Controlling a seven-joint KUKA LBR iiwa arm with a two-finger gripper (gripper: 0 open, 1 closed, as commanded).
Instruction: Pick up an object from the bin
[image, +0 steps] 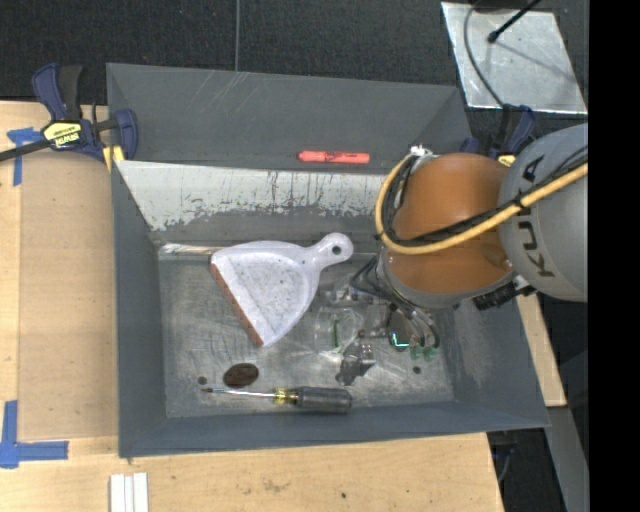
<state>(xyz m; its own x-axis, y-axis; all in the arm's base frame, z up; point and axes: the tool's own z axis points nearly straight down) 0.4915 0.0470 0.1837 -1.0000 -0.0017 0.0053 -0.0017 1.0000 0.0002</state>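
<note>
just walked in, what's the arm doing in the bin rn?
The KUKA arm reaches in from the right. Its end effector is down near the floor of the bin, right of middle, close to the handle end of a black-handled screwdriver. A white dustpan lies to its left, and a small brown oval thing in front of that. Nothing looks lifted.

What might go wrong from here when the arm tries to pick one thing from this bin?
1. The gripper is low in the bin, close to both the white dustpan and the black-handled screwdriver. If it descends, it may knock one aside instead of gripping it.
2. The screwdriver lies along the bin's front wall, so a grasp there may hit that wall.
</note>
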